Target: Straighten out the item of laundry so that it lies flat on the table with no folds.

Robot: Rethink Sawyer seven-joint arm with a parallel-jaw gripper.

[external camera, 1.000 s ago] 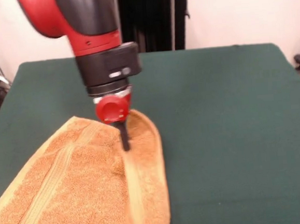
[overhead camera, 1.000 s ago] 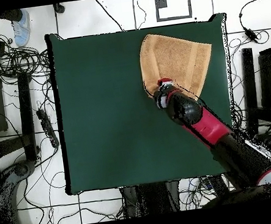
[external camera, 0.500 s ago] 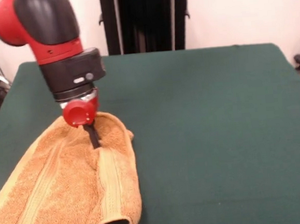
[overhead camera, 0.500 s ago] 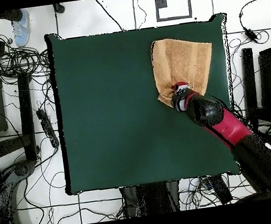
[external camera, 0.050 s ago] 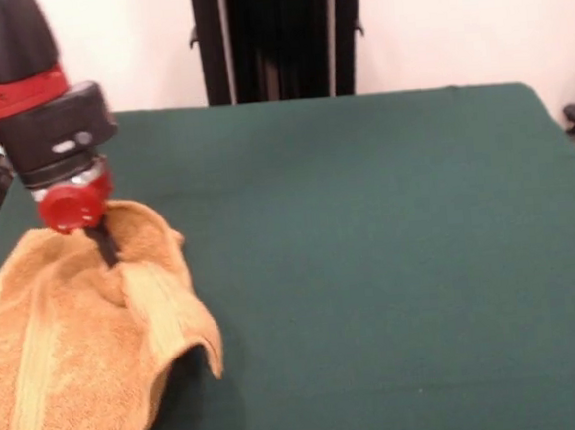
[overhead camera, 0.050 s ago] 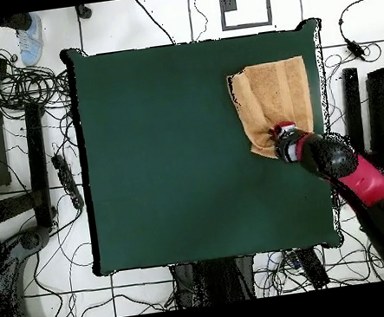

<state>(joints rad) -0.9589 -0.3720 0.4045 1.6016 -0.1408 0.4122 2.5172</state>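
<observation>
Towel (external camera, 0.050 s ago: 81, 371) bunched at lower left of the green tabletop (external camera, 0.050 s ago: 390, 247), its edge pinched in the closed end effector (external camera, 0.050 s ago: 104, 251). Judged mid-drag; next move calls for spreading the raised fold flat.

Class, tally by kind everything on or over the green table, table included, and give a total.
Orange-tan terry towel: 1
Large dark green cloth-covered table: 1
Red and black robot arm with gripper: 1
Total: 3
</observation>
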